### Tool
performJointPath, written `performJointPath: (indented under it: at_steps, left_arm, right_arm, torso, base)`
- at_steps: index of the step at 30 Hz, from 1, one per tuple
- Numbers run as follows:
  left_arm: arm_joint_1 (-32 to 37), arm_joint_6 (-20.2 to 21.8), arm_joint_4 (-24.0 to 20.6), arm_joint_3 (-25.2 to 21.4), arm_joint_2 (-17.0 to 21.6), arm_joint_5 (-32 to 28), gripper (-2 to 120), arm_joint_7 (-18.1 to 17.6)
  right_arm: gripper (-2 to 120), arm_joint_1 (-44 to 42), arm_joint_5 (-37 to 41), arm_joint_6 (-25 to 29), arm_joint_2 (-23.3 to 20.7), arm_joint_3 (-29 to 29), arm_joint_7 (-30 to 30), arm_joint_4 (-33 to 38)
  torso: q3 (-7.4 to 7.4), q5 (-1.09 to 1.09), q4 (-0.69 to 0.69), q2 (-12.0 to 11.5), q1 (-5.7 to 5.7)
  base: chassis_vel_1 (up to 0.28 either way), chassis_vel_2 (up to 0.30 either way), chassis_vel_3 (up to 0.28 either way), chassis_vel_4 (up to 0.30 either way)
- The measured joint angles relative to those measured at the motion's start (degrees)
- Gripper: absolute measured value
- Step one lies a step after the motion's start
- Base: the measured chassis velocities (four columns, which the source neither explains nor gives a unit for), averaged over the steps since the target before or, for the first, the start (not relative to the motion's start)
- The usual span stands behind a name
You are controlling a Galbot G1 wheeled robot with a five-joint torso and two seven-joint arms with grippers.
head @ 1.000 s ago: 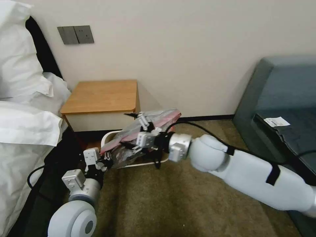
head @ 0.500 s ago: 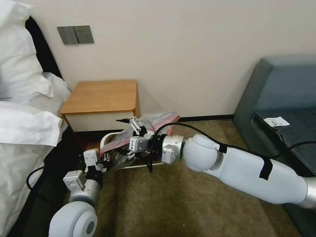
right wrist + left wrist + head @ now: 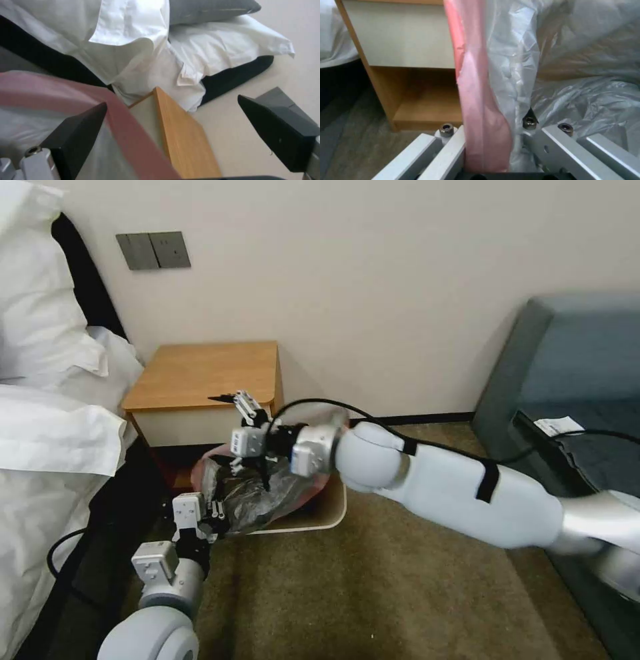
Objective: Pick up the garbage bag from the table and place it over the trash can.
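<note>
The garbage bag (image 3: 261, 492) lies crumpled, grey and translucent, over the trash can (image 3: 337, 505), which stands on the carpet in front of the table (image 3: 200, 373). My left gripper (image 3: 215, 511) is low at the can's near left side, shut on the bag's pink band (image 3: 485, 130). My right gripper (image 3: 225, 435) reaches across from the right, just in front of the table's white drawer. It is open, with its black fingers (image 3: 78, 136) spread wide. The pink band (image 3: 128, 125) runs past one finger, and the table's edge (image 3: 181, 142) shows between them.
A bed with white pillows (image 3: 47, 400) crowds the left side, close to my left arm. A grey sofa (image 3: 573, 393) with a paper slip (image 3: 560, 426) stands at the right. The wall runs right behind the table. Brown carpet (image 3: 347, 593) lies open in front.
My right arm has swung left and up toward the table's front. The bag has spread open wider over the can. My left gripper has stayed put.
</note>
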Motion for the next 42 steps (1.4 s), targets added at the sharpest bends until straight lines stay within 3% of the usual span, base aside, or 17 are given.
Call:
performJointPath:
  at_steps: [11, 29, 33, 36, 37, 40, 42]
  left_arm:
    - [2.1, -1.7, -1.9, 0.1, 0.2, 2.0, 5, 0.1]
    - [2.0, -2.9, -3.4, -1.7, -1.0, -0.4, 5, -1.1]
    - [1.6, -2.9, -3.4, -2.0, -1.1, -1.3, 5, -1.4]
    - [1.4, -2.9, -3.4, -2.2, -1.4, -2.3, 5, -1.5]
    - [1.4, -2.9, -3.4, -2.2, -1.4, -2.3, 5, -1.5]
    - [1.0, -2.9, -3.4, -2.4, -1.6, -2.9, 5, -1.7]
    - [0.9, -2.9, -3.4, -2.4, -1.6, -3.0, 5, -1.8]
  right_arm:
    - [100, 0.7, 0.0, 2.2, 0.9, -0.3, -0.4, -5.5]
    - [100, -0.2, 1.5, 3.3, -9.6, 2.7, -0.8, -1.9]
    - [100, -0.7, 5.7, 1.9, -12.9, 3.0, -0.1, 0.4]
    - [100, -1.8, 16.7, -3.6, -16.3, 3.1, 5.2, 4.3]
    - [100, -1.8, 16.7, -3.6, -16.3, 3.1, 5.2, 4.3]
    - [100, -2.8, 27.1, -8.8, -17.6, 4.2, 11.2, 7.3]
    - [100, -3.2, 29.0, -9.7, -17.7, 4.6, 12.4, 7.7]
  torso:
    - [0.0, 0.02, 0.0, 0.0, 0.0]
    - [0.0, 0.03, -0.01, 0.0, 0.0]
    - [0.0, 0.03, -0.01, 0.0, 0.0]
    - [0.0, 0.02, -0.01, 0.0, 0.0]
    - [0.0, 0.02, -0.01, 0.0, 0.0]
    - [0.0, 0.02, -0.01, 0.0, -0.01]
    - [0.0, 0.02, 0.0, 0.0, -0.01]
  base:
    - [0.0, 0.0, 0.0, 0.0]
    - [0.0, 0.0, 0.0, 0.0]
    - [0.0, 0.0, 0.0, 0.0]
    - [0.0, 0.0, 0.0, 0.0]
    - [0.0, 0.0, 0.0, 0.0]
    - [0.0, 0.0, 0.0, 0.0]
    - [0.0, 0.0, 0.0, 0.0]
